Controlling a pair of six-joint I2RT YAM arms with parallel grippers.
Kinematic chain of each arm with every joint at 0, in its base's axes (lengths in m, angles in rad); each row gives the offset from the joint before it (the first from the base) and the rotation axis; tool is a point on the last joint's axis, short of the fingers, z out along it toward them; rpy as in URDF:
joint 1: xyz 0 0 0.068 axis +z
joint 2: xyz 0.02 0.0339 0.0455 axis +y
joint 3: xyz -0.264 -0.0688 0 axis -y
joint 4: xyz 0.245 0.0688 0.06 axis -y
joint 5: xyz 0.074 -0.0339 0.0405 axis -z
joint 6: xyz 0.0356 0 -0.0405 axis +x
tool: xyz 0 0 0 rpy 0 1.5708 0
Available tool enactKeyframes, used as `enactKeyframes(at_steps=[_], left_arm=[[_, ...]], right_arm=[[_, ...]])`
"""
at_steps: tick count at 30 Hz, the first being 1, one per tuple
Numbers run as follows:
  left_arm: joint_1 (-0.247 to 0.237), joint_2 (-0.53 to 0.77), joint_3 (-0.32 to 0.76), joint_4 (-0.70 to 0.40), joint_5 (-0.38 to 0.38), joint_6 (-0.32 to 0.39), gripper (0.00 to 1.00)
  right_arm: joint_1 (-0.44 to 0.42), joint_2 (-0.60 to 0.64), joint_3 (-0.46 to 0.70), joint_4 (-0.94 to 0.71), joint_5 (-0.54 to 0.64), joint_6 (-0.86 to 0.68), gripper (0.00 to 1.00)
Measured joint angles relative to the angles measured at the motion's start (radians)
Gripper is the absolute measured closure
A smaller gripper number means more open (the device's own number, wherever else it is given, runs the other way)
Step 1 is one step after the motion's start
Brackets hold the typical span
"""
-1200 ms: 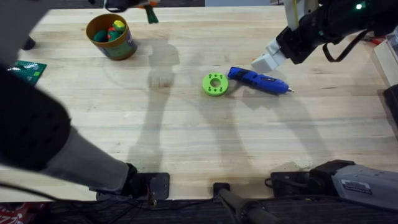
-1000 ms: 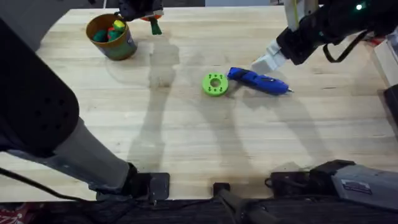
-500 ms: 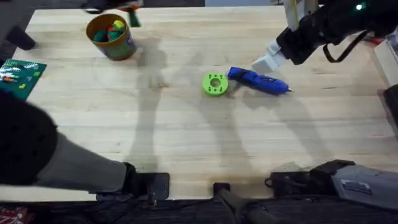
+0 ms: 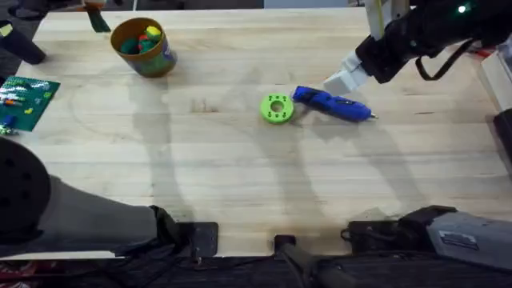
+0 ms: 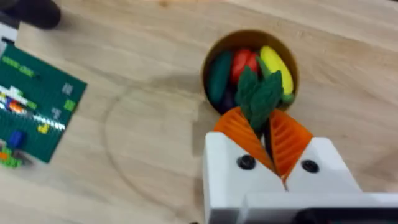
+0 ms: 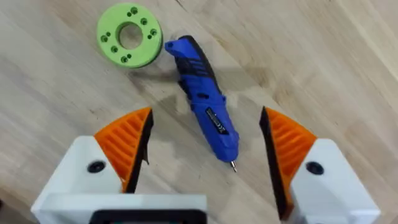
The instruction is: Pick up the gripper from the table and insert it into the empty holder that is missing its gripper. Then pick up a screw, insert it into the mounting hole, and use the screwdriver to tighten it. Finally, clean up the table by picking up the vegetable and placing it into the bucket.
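My left gripper (image 5: 266, 140) is shut on the vegetable (image 5: 258, 96), a leafy green piece pinched between its orange pads. It hangs above the bucket (image 5: 249, 34), a yellow-olive tub holding green, red and yellow toy vegetables. Seen from overhead, the left gripper (image 4: 94, 14) is at the table's far edge, just left of the bucket (image 4: 144, 48). The blue screwdriver (image 4: 332, 104) lies flat beside a lime-green disc (image 4: 277, 108) with holes. My right gripper (image 6: 205, 149) is open over the screwdriver (image 6: 202, 102), apart from it. The screw is out of view.
A green brick board (image 4: 24, 100) with small coloured pieces lies at the left edge. My left arm (image 4: 48, 216) shows large and dark at the lower left. Bare wood lies between the disc and the near edge.
My left gripper, still holding the vegetable, swept leftward along the far edge from the bucket's right side to its left. The right arm, screwdriver and disc stayed put.
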Motion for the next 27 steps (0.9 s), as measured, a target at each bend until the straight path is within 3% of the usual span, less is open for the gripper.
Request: enactKeyframes(at_steps=[7,18,27], left_arm=[[0.002,0.078,0.001,0.117,0.029,0.013,0.973],[0.021,0.262,0.001,0.117,0.035,-0.005,0.978],[0.021,0.288,0.001,0.189,0.036,-0.006,0.978]], right_arm=[[0.000,0.000,0.000,-0.001,0.000,0.000,0.023],[0.000,0.000,0.000,0.000,0.000,0.000,0.023],[0.000,0.000,0.000,-0.001,0.000,0.000,0.022]])
